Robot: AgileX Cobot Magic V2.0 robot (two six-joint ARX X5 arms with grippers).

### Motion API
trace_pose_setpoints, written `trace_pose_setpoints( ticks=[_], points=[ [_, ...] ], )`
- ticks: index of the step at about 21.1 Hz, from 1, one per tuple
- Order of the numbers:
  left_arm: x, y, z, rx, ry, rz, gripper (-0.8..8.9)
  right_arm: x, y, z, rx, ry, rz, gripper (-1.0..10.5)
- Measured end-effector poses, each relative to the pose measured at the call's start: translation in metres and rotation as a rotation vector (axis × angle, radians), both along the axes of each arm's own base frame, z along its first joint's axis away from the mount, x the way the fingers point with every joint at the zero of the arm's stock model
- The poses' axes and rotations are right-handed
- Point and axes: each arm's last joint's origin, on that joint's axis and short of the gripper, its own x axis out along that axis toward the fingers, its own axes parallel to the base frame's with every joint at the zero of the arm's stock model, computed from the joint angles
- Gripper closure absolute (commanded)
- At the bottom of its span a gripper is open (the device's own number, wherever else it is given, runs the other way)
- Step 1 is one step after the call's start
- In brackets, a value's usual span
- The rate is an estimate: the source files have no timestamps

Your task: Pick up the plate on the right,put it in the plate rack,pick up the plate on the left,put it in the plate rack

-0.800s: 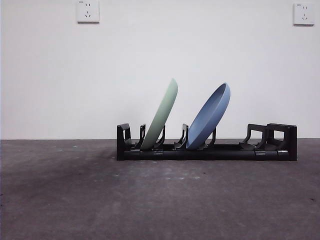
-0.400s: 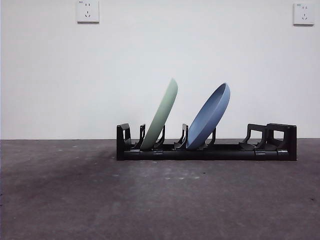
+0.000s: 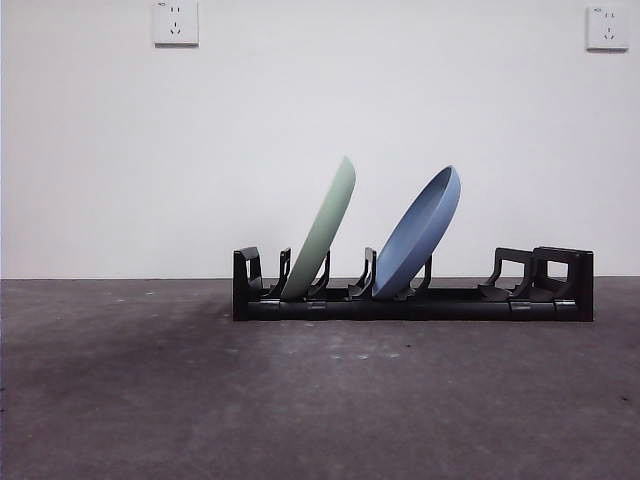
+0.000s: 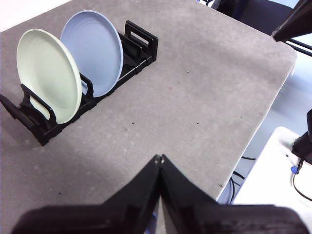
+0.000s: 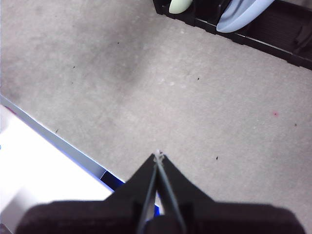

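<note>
The black plate rack [image 3: 420, 300] stands across the middle of the table. Two plates lean in its prongs: a pale green plate [image 3: 322, 235] toward the left end and a blue plate [image 3: 420, 232] beside it. The left wrist view shows the same rack [image 4: 131, 61] with the green plate [image 4: 48, 75] and the blue plate [image 4: 95, 51] from above. My left gripper [image 4: 159, 158] is shut, empty, high above the table and away from the rack. My right gripper [image 5: 157, 155] is also shut and empty, near the table's edge; the rack [image 5: 273, 34] lies at the far side of its view.
Blocky brackets [image 3: 545, 275] fill the rack's right end. Two wall sockets [image 3: 176, 22] sit high on the white wall behind. The table's edge [image 4: 263, 112] drops off to cables and a white surface [image 4: 273, 185] beyond.
</note>
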Motion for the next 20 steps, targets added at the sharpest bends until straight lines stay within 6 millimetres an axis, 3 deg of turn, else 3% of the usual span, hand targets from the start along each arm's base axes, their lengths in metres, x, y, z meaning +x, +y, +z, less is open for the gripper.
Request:
trace_pose_setpoints(
  ticks=[7, 20],
  points=[
    [0.000, 0.000, 0.000, 0.002, -0.001, -0.001, 8.18, 0.002, 0.000, -0.001, -0.008, 0.007, -0.020, 9.5],
    [0.005, -0.003, 0.001, 0.036, -0.063, -0.015, 8.17, 0.032, 0.006, -0.014, -0.163, 0.057, -0.121, 9.4]
  ],
)
